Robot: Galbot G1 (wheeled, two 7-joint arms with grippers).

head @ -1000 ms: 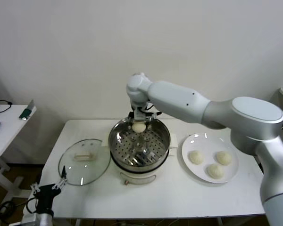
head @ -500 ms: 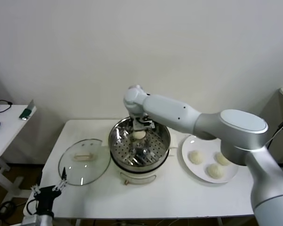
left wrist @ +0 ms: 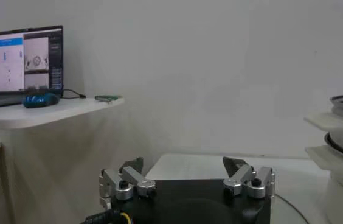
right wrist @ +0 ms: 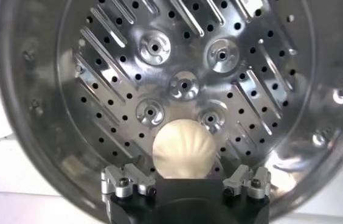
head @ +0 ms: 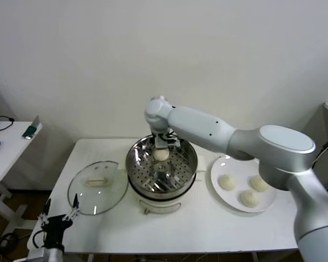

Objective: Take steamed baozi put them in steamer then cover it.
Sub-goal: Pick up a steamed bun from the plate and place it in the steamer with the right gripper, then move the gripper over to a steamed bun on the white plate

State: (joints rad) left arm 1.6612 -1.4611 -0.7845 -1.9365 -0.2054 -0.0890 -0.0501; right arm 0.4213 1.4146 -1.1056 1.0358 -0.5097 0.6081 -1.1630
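Note:
The steamer (head: 134,173) stands mid-table, its perforated tray (right wrist: 183,85) in plain sight. One steamed baozi (head: 161,155) lies on the tray by the far wall; in the right wrist view it (right wrist: 183,149) sits between the spread fingers. My right gripper (head: 165,143) is open just above it, inside the pot's rim. Three more baozi (head: 226,182) (head: 258,183) (head: 249,198) lie on the white plate (head: 228,164) to the right. My left gripper (head: 58,219) is open and empty, parked above the table's front left corner; it also shows in the left wrist view (left wrist: 183,165).
The clear glass lid (head: 82,199) with its white handle (head: 97,180) lies flat on the table left of the steamer. A side table (head: 5,147) with a laptop (left wrist: 22,64) stands farther left. The wall runs behind the table.
The right gripper came down from the steamer's far rim with the baozi, set it on the tray and opened. The left arm stayed parked.

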